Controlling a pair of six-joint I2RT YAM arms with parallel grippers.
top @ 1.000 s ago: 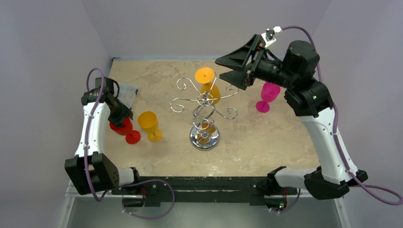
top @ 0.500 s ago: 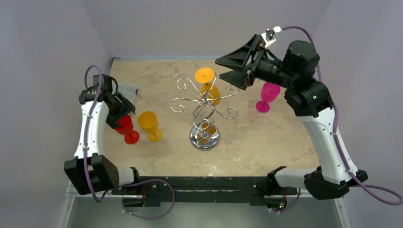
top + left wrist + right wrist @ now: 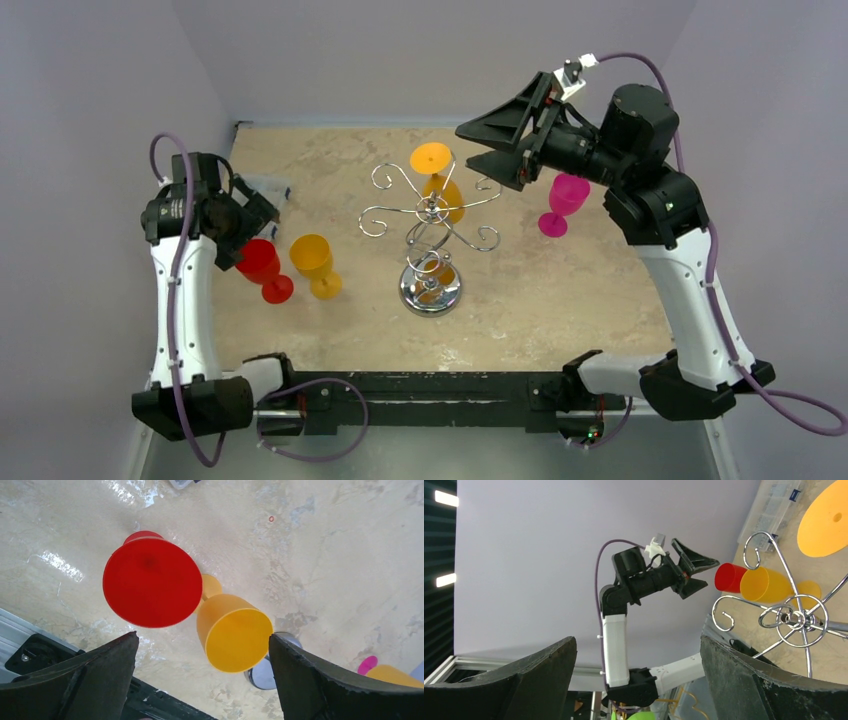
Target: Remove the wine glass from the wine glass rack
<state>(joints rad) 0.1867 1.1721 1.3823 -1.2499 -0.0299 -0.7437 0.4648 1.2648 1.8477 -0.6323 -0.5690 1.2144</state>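
Observation:
The chrome wine glass rack [image 3: 432, 213] stands mid-table on its round base [image 3: 430, 289]. One orange wine glass [image 3: 440, 180] hangs upside down from a far arm, foot up. My right gripper [image 3: 497, 142] hovers open just right of that glass, above the rack's top; the rack [image 3: 791, 617] and the glass foot [image 3: 824, 525] sit at the right edge of the right wrist view. My left gripper [image 3: 248, 220] is open above a red glass [image 3: 262, 266], nothing between its fingers. The left wrist view looks down on the red glass [image 3: 152, 592].
A yellow-orange glass [image 3: 313, 262] stands right beside the red one, also seen as the yellow-orange glass [image 3: 235, 636]. A pink glass [image 3: 562, 203] stands on the table under my right arm. A clear plastic box [image 3: 266, 190] lies at the back left.
My left gripper opened, let go of the red glass and lifted back to the left; the glass stays upright on the table. The right gripper barely moved.

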